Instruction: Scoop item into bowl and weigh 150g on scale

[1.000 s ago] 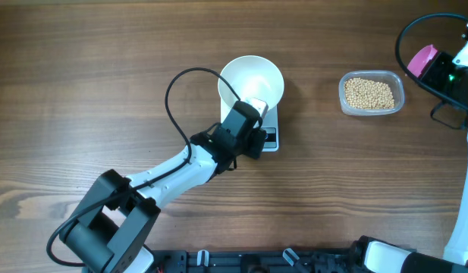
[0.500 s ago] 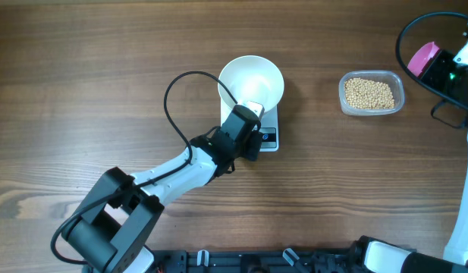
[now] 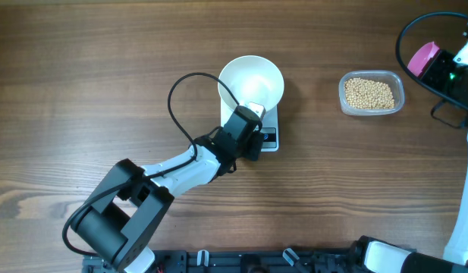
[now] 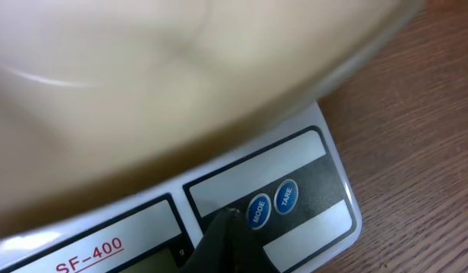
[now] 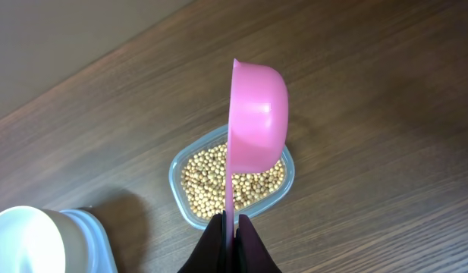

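Beans (image 3: 370, 93) lay in the right-hand tub (image 3: 346, 82); the bowl (image 3: 251, 80) stood empty on the scale (image 3: 270, 138). Left gripper (image 4: 230, 221), pressed together, pointed at its buttons (image 4: 258, 211), likely taring. Right gripper (image 5: 232, 226) pinched the scoop (image 5: 256, 106); scooping should come next.

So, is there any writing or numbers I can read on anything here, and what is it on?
"SF-400", red, on the front edge of the scale.
"MODE", on the left blue button.
"TARE", on the right blue button.
From overhead, the markings on the scale are too small to read.
No text shows on the bowl, pink scoop or clear tub.
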Controlling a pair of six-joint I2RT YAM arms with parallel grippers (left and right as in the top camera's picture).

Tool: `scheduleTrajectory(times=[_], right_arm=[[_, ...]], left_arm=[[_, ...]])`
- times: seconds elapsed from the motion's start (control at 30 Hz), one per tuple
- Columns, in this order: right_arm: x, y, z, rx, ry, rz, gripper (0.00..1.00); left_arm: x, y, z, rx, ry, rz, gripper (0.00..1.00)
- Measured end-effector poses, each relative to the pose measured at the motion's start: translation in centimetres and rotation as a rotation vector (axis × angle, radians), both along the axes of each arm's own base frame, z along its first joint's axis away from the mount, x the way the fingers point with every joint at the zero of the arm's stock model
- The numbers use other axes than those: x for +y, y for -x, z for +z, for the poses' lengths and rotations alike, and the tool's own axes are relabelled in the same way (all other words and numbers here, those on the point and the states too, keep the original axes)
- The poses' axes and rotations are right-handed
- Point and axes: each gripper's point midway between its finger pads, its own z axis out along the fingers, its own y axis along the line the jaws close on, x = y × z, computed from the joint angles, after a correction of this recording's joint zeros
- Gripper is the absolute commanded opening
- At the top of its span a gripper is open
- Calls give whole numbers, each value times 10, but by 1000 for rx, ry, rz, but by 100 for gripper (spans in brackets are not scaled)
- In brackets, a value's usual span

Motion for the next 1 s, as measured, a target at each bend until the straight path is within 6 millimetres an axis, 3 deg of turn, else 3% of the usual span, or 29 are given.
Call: scheduleTrajectory(times=[1.0], right_arm=[[0,0,0,0,0,0,4]], left_arm=[[-2,-2,-5,6,14,18,4]])
